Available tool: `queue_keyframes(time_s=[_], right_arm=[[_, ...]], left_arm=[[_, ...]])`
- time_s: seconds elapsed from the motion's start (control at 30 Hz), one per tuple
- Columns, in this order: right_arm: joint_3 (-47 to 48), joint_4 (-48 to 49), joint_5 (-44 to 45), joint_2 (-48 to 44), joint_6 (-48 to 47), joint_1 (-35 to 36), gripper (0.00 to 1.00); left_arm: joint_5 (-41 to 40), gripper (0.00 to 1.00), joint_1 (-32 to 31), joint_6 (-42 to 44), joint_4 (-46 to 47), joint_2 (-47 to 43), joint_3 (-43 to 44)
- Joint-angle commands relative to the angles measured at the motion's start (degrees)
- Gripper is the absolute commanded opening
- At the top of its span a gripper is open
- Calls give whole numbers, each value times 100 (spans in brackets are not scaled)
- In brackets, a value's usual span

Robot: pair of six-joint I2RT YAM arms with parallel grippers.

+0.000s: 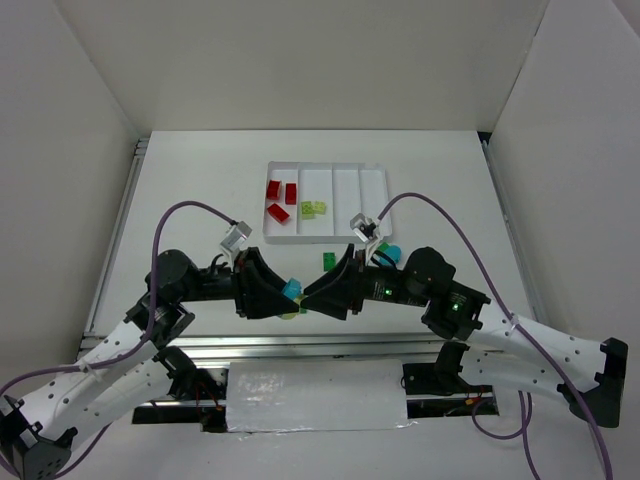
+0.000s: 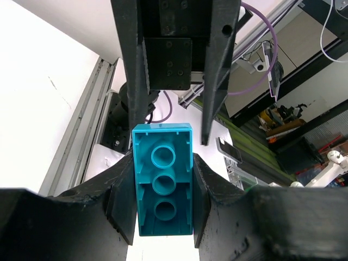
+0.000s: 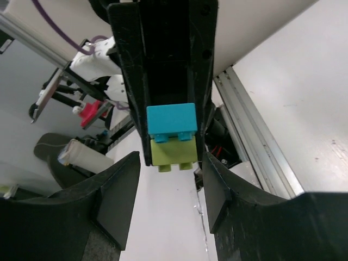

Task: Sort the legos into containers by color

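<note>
My left gripper [image 1: 291,294] [image 2: 163,185] is shut on a cyan lego [image 2: 163,179] [image 3: 171,119], held by its long sides above the table's near middle. A yellow-green lego [image 3: 174,153] is stuck onto the cyan one's stud side. My right gripper [image 1: 313,296] [image 3: 171,182] faces it nose to nose. Its jaws are apart, and the stacked pair sits just at their mouth, touching neither pad. The white tray [image 1: 325,238] of containers holds three red legos [image 1: 280,196] in its leftmost compartment and yellow-green ones [image 1: 314,209] in the second.
A green lego [image 1: 328,261] and a cyan rounded one [image 1: 390,253] lie on the table just in front of the tray, close to the right arm. White walls enclose the table on three sides. A metal rail [image 1: 300,345] runs along the near edge.
</note>
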Motion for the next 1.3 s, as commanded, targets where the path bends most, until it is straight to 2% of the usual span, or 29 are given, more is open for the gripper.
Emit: queue_keyframes(time_s=[0.0,0.13,0.2,0.4,0.43,0.47,0.53,0.63,0.73,0.97,1.27], right_arm=[[12,618,-362,28,132,4,57],[4,758,-504,195,185,4,55],[-66,864,-600,256,220,13,45],[-154,829,-434,266,167,4,48],[-190,855,-416,239,158,4,51],[-286,899,-416,222,202,4,58],[-426,1153,-433,99,263,4,81],[-690,1549,-565,2,360,21,84],[-805,1743,-522,45,369,118,85],[-525,1937,-40,344,88,584,82],[-506,2682,647,652,105,663,68]], left_arm=[[136,0,-30,23,337,-64,78],[162,0,-21,-47,511,-64,52],[179,0,-22,-65,547,-81,52],[109,0,-30,49,328,-143,131],[100,0,-22,49,293,-160,148],[39,0,-21,49,275,-178,157],[-84,0,-22,58,187,-213,192],[-522,0,-21,67,-102,-336,280],[-813,0,-21,-55,-147,-468,307],[-858,0,-22,-337,90,-477,307],[-919,0,-21,-504,160,-635,245]])
